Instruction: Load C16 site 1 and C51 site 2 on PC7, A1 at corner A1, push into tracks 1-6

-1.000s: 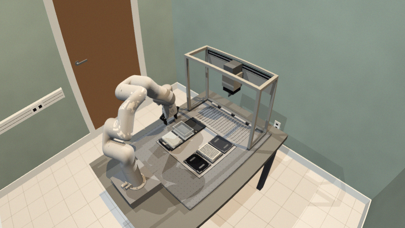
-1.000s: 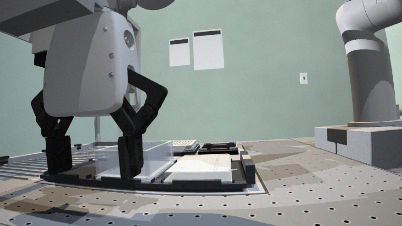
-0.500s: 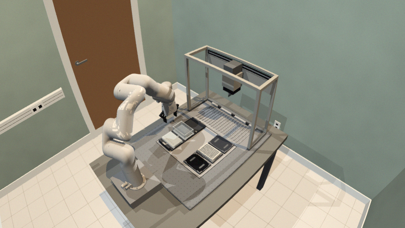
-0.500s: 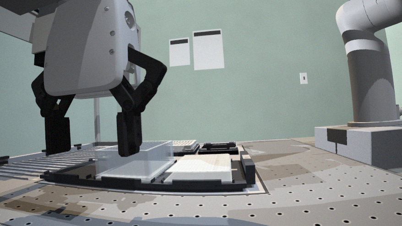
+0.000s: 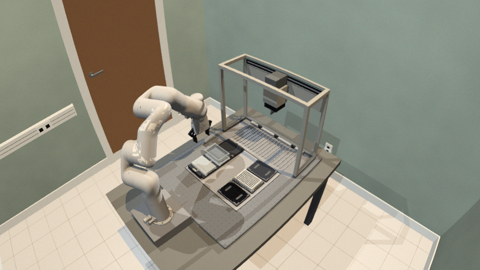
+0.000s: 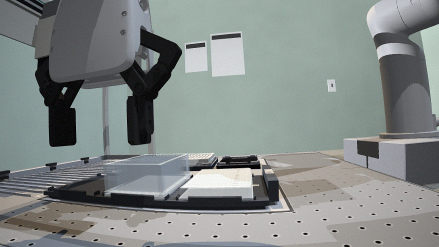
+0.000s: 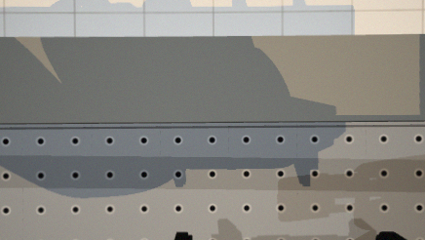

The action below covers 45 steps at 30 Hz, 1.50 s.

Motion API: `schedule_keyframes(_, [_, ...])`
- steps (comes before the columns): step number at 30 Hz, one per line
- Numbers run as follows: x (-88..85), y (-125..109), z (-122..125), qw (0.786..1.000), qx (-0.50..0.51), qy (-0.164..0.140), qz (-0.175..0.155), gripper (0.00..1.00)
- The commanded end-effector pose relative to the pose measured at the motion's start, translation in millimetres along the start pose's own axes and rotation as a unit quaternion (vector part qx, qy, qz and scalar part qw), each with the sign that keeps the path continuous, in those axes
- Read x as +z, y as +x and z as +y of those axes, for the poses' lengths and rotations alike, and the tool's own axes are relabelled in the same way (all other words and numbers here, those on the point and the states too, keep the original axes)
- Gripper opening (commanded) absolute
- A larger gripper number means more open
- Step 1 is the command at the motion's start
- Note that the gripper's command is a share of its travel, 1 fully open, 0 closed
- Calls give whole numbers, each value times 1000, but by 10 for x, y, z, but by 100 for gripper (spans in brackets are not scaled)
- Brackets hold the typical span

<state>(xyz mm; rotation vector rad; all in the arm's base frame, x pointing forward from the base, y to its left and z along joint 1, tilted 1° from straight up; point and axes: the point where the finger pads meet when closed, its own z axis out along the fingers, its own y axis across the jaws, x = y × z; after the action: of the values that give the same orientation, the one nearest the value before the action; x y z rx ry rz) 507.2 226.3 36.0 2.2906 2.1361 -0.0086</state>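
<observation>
So the gripper hangs wide open w/ nothing in it, left of carrier PC7 on the apron; C51 and C16 sit loaded. Imo square PC7 up before shoving. Top view shows the rails; wrist cam doesn't.

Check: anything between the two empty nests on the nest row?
Yes: C15, the 96-well plate, sits in the middle nest between the near empty nest and the far one; top view.

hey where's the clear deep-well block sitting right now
In the top view, the clear deep-well block sits on the black plate carrier's middle site, between the white 384-well plate and the empty end site near the rails.
</observation>
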Motion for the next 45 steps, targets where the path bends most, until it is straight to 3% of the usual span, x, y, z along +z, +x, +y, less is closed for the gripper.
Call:
schedule_keyframes(1, [-83,7,13,1000,0,-2,1,100])
schedule_keyframes(23, [-415,6,12,1000,0,-2,1,100])
schedule_keyframes(32, [-415,6,12,1000,0,-2,1,100])
schedule_keyframes(33, [-415,-21,-30,1000,17,-2,1,82])
schedule_keyframes(45, [-413,-294,-448,983,182,-2,1,82])
